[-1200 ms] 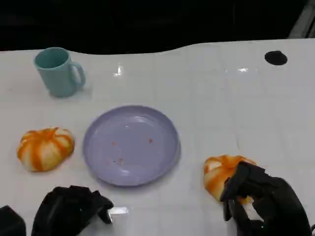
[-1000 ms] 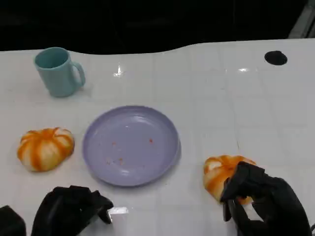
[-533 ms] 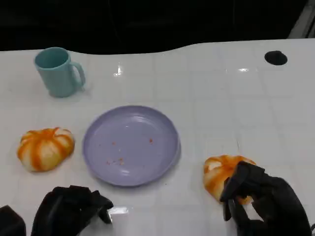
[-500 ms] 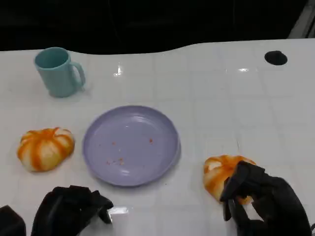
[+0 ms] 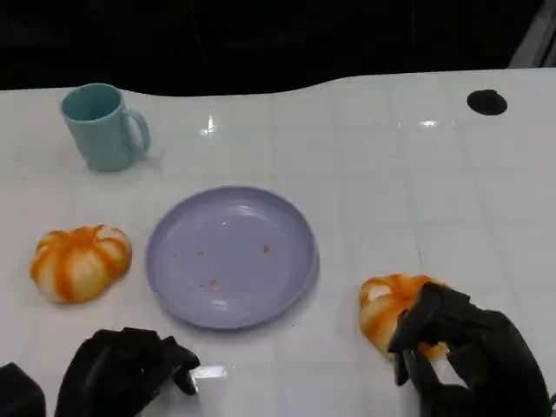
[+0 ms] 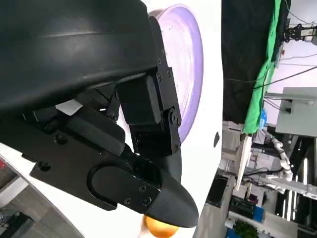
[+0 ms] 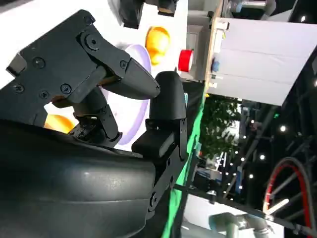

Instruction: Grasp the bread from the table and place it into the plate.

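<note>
Beside your right hand [image 5: 460, 360], matt black plastic, the bread [image 5: 391, 308] looks smooth and slightly shiny. The table [image 5: 391, 191] is glossy white; the plate [image 5: 230, 256] has a satin lilac finish.

Head camera looks steeply down on the white bench [image 5: 382, 165]; both wrist cameras sit close behind their black shells, sharing the round lavender plate [image 5: 230, 256].

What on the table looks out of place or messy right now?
Only small orange crumbs on the purple plate, near its middle. The teal mug stands upright, both breads look whole, and nothing is spilled.
</note>
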{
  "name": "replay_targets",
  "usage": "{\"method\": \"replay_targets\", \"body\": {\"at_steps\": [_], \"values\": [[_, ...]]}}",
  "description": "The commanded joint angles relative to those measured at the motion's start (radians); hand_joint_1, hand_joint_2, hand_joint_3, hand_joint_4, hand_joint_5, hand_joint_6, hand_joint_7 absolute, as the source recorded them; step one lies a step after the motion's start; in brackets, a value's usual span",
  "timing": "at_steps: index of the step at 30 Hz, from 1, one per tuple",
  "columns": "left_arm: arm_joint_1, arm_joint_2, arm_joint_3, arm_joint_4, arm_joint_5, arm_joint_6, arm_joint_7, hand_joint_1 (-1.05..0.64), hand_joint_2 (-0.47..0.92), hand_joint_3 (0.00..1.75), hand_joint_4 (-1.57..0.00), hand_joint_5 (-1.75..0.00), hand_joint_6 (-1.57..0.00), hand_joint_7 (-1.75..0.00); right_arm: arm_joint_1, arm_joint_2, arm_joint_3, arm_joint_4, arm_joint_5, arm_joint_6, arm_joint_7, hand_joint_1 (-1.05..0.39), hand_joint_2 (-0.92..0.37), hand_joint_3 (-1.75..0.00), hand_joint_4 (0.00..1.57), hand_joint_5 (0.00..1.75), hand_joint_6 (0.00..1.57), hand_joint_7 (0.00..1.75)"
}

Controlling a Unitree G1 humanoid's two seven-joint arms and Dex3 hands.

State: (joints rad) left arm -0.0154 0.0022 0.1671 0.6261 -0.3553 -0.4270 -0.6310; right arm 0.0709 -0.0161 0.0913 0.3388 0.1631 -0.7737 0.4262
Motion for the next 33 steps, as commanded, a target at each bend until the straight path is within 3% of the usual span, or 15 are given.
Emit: {"method": "replay_targets", "body": {"at_steps": [1, 5, 9, 11, 15, 17, 22, 26, 33], "values": [[0.0, 0.012, 0.008, -0.002, 0.0, -0.007, -0.002, -1.03, 0.83, 0.0, -0.76, -1.64, -1.57, -0.15, -0.013, -0.028, -0.02, -0.013, -0.034, -0.017, -0.024, -0.29, -0.6, -0.91, 0.72, 1.43, 0.78, 1.06], [-0.001, 0.014, 0.005, -0.001, 0.006, -0.008, 0.003, -1.05, 0.82, 0.0, -0.77, -1.64, -1.57, -0.16, -0.038, -0.076, -0.016, -0.031, -0.072, -0.025, -0.013, -0.35, -0.85, -0.42, 0.61, 1.34, 0.68, 0.91], [-0.001, 0.013, 0.003, 0.001, 0.012, -0.012, 0.006, -1.05, 0.82, 0.0, -0.77, -1.64, -1.57, -0.16, -0.052, -0.143, -0.016, -0.086, -0.16, -0.005, -0.026, -0.42, -0.92, -0.25, 0.48, 1.2, 0.56, 0.81], [-0.001, 0.012, 0.002, 0.001, 0.011, -0.013, 0.003, -1.05, 0.82, 0.0, -0.77, -1.64, -1.57, -0.15, -0.059, -0.179, -0.031, -0.124, -0.262, -0.01, -0.066, -0.49, -0.92, -0.24, 0.4, 1.11, 0.47, 0.74], [0.001, 0.01, 0.0, -0.008, 0.012, -0.006, 0.009, -1.05, 0.82, 0.0, -0.77, -1.64, -1.57, -0.15, -0.054, -0.259, -0.056, -0.253, -0.455, 0.06, -0.12, -0.58, -0.92, -0.24, 0.25, 0.9, 0.33, 0.58], [0.001, 0.01, -0.002, -0.008, 0.017, -0.01, 0.013, -1.05, 0.82, 0.0, -0.77, -1.64, -1.57, -0.16, -0.055, -0.292, -0.06, -0.303, -0.508, 0.093, -0.131, -0.58, -0.92, -0.2, 0.22, 0.73, 0.31, 0.41], [0.002, 0.006, 0.0, -0.013, 0.018, -0.005, 0.016, -1.05, 0.82, 0.0, -0.77, -1.64, -1.57, -0.17, -0.042, -0.357, -0.051, -0.457, -0.593, 0.266, -0.095, -0.59, -0.92, -0.14, 0.13, 0.48, 0.32, 0.13], [0.009, 0.002, -0.005, -0.025, 0.025, -0.001, 0.022, -1.05, 0.82, 0.0, -0.77, -1.64, -1.57, -0.17, -0.034, -0.399, -0.04, -0.601, -0.686, 0.421, -0.043, -0.58, -0.91, -0.03, 0.09, 0.36, 0.32, 0.04], [0.014, -0.001, -0.009, -0.035, 0.028, 0.004, 0.031, -1.05, 0.82, 0.0, -0.77, -1.64, -1.57, -0.18, -0.041, -0.426, 0.015, -0.692, -0.887, 0.538, -0.047, -0.64, -0.91, -0.01, 0.06, 0.32, 0.28, 0.0]]}}
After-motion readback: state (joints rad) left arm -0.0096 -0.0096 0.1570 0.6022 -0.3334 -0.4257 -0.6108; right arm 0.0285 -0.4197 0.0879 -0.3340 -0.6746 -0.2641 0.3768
